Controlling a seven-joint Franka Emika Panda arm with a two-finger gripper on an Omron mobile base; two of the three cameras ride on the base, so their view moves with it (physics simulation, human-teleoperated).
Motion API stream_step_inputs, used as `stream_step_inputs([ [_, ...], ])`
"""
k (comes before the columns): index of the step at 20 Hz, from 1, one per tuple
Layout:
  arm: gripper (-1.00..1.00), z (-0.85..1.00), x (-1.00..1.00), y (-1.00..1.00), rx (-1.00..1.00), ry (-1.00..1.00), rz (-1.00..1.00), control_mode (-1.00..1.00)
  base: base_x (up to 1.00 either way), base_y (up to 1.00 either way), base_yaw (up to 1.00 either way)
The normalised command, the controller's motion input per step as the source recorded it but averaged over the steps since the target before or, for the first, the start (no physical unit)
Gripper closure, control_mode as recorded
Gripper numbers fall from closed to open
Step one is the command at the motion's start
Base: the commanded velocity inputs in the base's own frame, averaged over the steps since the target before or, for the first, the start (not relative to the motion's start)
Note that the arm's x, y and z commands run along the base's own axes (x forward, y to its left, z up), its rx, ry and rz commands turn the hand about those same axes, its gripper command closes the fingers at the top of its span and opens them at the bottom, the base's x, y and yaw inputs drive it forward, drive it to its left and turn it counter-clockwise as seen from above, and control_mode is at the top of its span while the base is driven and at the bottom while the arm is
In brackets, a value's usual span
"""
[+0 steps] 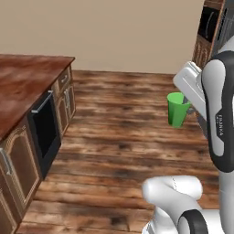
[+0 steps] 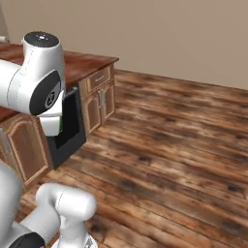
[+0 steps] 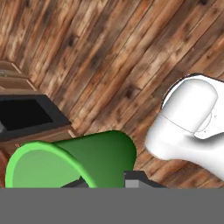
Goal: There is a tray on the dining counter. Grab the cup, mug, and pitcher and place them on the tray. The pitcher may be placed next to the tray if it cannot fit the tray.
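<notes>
The green cup [image 1: 177, 109] hangs in mid-air over the plank floor [image 1: 123, 137], carried at the end of the white arm [image 1: 218, 114]. It has no handle and narrows toward its base. In the left base view it is upright, rim at the top, and its right side touches the white hand, which covers most of the tool there.

From the hand view the cup [image 3: 74, 159] lies close under the camera, its bright rim to the left and its darker tapered body running right. The tool [image 3: 109, 183] is pinching the cup: a dark finger tip [image 3: 136, 178] presses the outside of the wall, and a second dark tip sits just inside the rim, so the jaws are nearly together with only the cup's wall between them.

To the left stands a run of brown wood cabinets [image 1: 18, 160] with a glossy reddish-brown counter [image 1: 23, 77] on top and a black built-in appliance [image 1: 45, 130] with a bar handle set into the front. The cup is well apart from this counter, out over open floor. In the right base view the same counter [image 2: 87, 63] and the drawer fronts [image 2: 99, 97] show behind the arm's big white joint [image 2: 41, 72]; a thin strip of green shows at that joint's lower edge. A plain beige wall [image 1: 123, 32] closes the room behind.
</notes>
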Motion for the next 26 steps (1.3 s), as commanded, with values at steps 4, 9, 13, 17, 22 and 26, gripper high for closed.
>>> stream_step_inputs([
  [4, 1.0, 0.0, 0.0, 0.0, 0.0, 0.0, 0.0, 1.0, 1.0, 0.0, -0.34],
  [9, 1.0, 0.0, 0.0, 0.0, 0.0, 0.0, 0.0, 1.0, 1.0, -0.02, -0.23],
  [13, 1.0, 0.0, 0.0, 0.0, 0.0, 0.0, 0.0, 1.0, 1.0, -0.01, -0.17],
  [17, 1.0, 0.0, 0.0, 0.0, 0.0, 0.0, 0.0, 1.0, 1.0, 0.0, -0.14],
  [22, 1.0, 0.0, 0.0, 0.0, 0.0, 0.0, 0.0, 1.0, 1.0, 0.0, -0.11],
  [26, 1.0, 0.0, 0.0, 0.0, 0.0, 0.0, 0.0, 1.0, 1.0, 0.0, -0.08],
])
